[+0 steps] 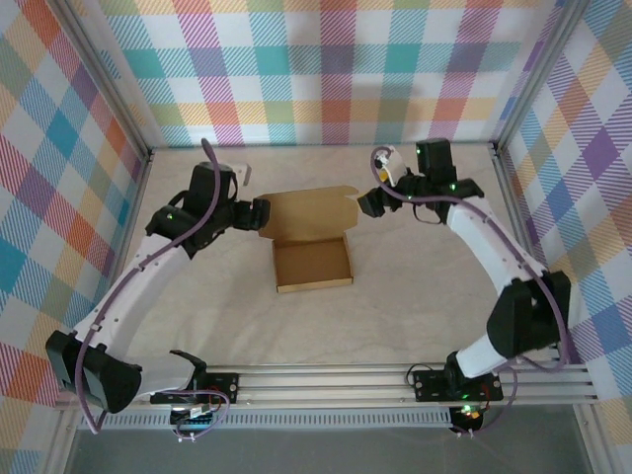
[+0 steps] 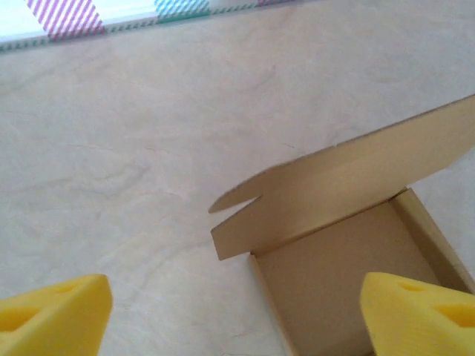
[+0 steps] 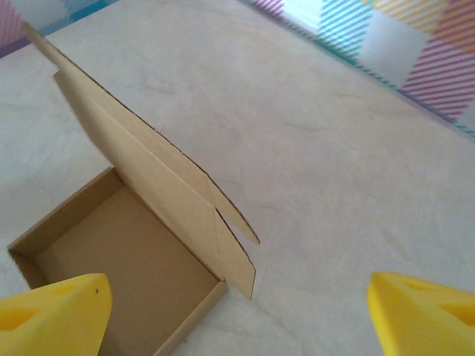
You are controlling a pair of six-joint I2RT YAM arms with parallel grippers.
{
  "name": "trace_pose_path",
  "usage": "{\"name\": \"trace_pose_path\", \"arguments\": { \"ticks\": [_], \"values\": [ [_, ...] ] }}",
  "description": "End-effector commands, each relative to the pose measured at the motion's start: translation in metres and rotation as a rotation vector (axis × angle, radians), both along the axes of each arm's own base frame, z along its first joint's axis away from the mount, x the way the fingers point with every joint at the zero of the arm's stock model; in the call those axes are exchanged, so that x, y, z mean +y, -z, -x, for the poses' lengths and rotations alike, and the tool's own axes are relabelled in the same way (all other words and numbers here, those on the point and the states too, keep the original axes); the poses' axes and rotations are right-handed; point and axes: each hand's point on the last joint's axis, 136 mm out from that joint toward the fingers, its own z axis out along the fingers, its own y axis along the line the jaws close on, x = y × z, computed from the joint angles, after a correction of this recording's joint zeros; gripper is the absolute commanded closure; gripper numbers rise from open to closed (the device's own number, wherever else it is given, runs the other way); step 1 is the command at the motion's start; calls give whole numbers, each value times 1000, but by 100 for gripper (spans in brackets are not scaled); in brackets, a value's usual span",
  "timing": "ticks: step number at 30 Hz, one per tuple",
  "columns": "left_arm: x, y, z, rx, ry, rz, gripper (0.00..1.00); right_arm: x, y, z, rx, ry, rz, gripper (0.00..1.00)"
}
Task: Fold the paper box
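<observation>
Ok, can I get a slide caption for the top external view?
Left pincer and right pincer, both open, flank the paper box, its lid not yet closed.

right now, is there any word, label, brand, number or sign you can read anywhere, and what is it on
None can be read.
Plain brown corrugated cardboard box: tray and raised lid are blank, with no print or label.
Yellow plastic fingers in the wrist views: no lettering.
Checked fabric walls: pattern only, no words.
Small circuit board by the near rail: too small to read.
</observation>
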Motion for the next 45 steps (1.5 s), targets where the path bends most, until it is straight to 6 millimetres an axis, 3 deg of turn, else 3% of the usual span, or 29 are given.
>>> {"name": "trace_pose_path", "arguments": {
  "ticks": [1, 9, 19, 23, 25, 31, 45],
  "values": [
    [8, 11, 3, 70, 54, -119, 8, 7, 17, 24, 63, -264, 30, 11],
    [-6, -1, 5, 40, 132, 18, 4, 21, 26, -2, 73, -447, 62, 17],
    [10, 5, 10, 55, 95, 31, 4, 32, 65, -11, 163, -555, 166, 36],
    [11, 5, 9, 51, 88, 30, 5, 39, 72, -14, 168, -576, 176, 58],
    [12, 7, 8, 55, 85, 28, 5, 41, 75, -14, 173, -582, 175, 60],
    [12, 10, 8, 62, 80, 31, 4, 43, 77, -15, 181, -589, 173, 84],
    [10, 15, 6, 70, 87, 37, 3, 44, 69, -8, 185, -592, 165, 91]
  ]
}}
